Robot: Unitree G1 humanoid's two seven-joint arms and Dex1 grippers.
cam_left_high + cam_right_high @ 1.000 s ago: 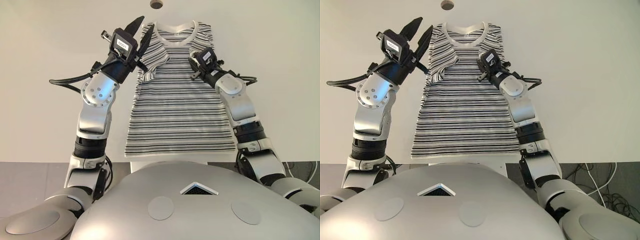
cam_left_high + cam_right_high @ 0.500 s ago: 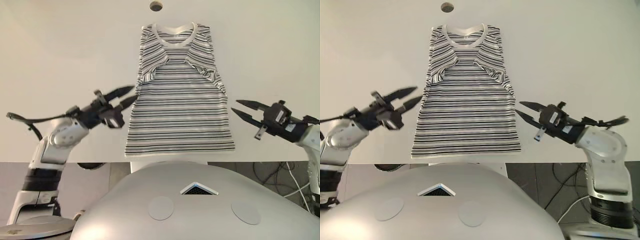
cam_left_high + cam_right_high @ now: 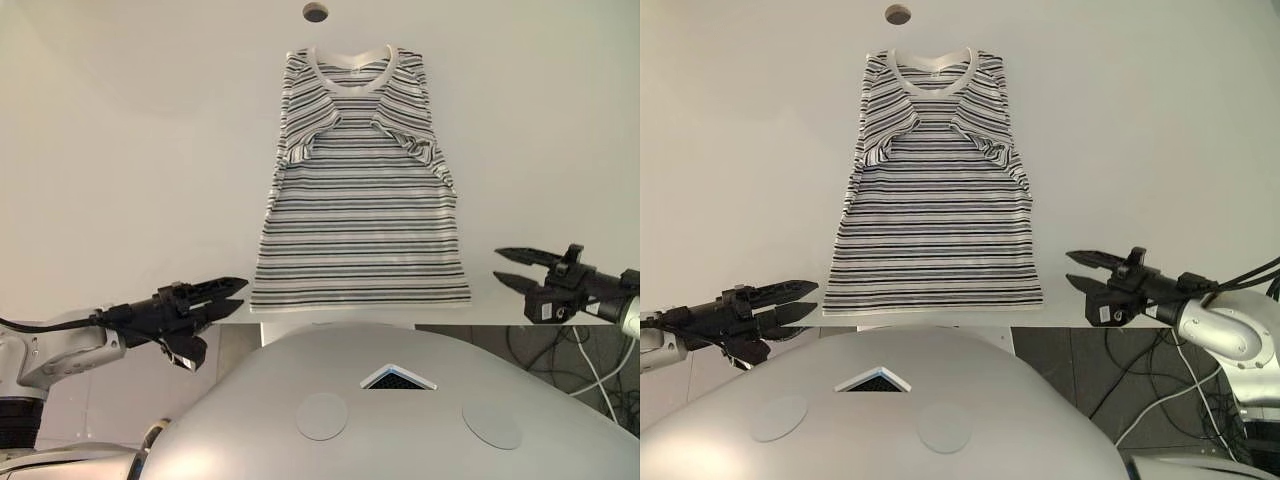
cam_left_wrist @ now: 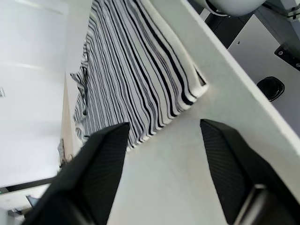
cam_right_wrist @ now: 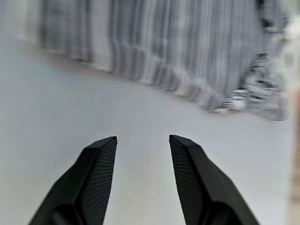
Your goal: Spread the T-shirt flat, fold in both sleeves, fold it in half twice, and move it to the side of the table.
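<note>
- Task item: the white short-sleeved T-shirt with black and grey horizontal stripes (image 3: 360, 200) lies face up on the plain white table (image 3: 130, 150). Its white ribbed collar (image 3: 350, 62) points to the far side. Its bottom hem (image 3: 360, 297) runs along the near table edge.
- Sleeves: the left sleeve (image 3: 303, 148) and the right sleeve (image 3: 418, 148) are both folded inward onto the chest, each leaving a bunched ridge. The body below them lies flat and unfolded.
- Left gripper (image 3: 241, 293): the two black ribbed fingers are parted by a moderate gap and hold nothing. The gripper sits low at the near table edge, beside the hem's left corner and apart from the cloth, with its tips pointing toward the shirt.
- Right gripper (image 3: 497, 264): the fingers are parted by a similar gap and hold nothing. It sits at the near edge to the right of the hem's right corner, clear of the fabric.
- Other items: a small round dark grey disc (image 3: 315, 12) lies on the table just beyond the collar. Loose cables (image 3: 1170, 370) lie on the dark floor below the right arm.
</note>
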